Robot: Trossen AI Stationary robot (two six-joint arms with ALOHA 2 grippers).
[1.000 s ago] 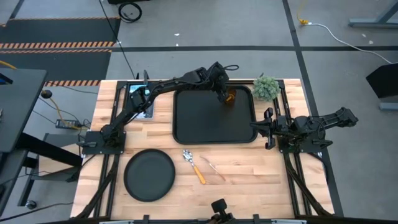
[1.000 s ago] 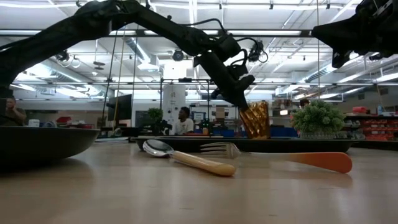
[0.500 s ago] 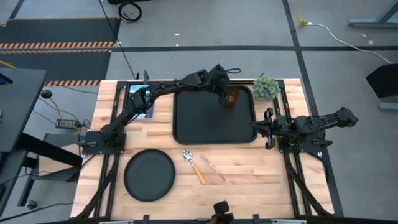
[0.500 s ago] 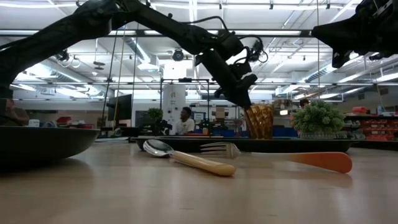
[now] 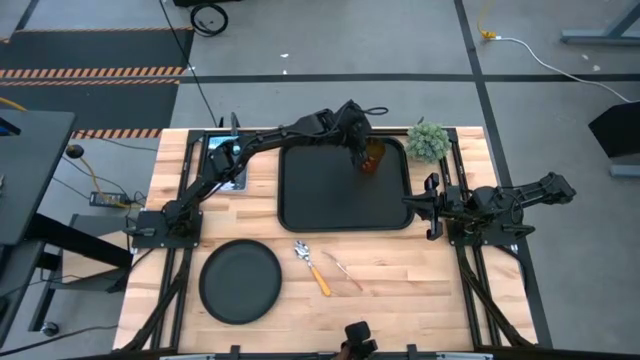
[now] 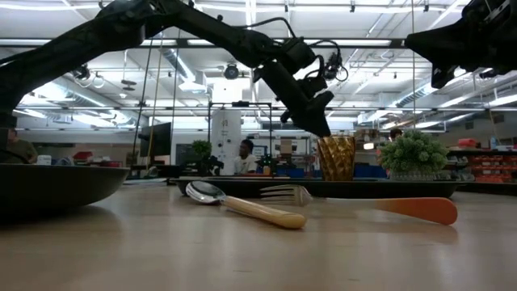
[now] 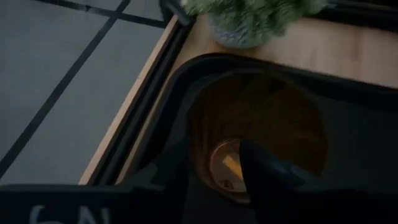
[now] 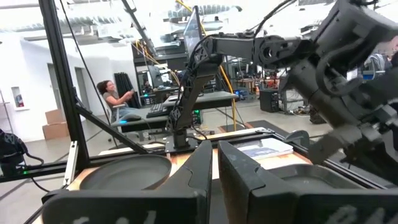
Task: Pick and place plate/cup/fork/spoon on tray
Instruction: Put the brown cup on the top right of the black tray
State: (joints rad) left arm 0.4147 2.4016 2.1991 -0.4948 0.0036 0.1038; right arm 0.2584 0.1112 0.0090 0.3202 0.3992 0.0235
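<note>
Released, the cup (image 6: 335,158) now stands upright in the tray's (image 5: 300,215) far right corner, with the left pincer (image 6: 317,123) open and lifting off just beside it. A finger could catch the rim and topple it. The right pincer (image 5: 430,206) waits, nearly closed.
</note>
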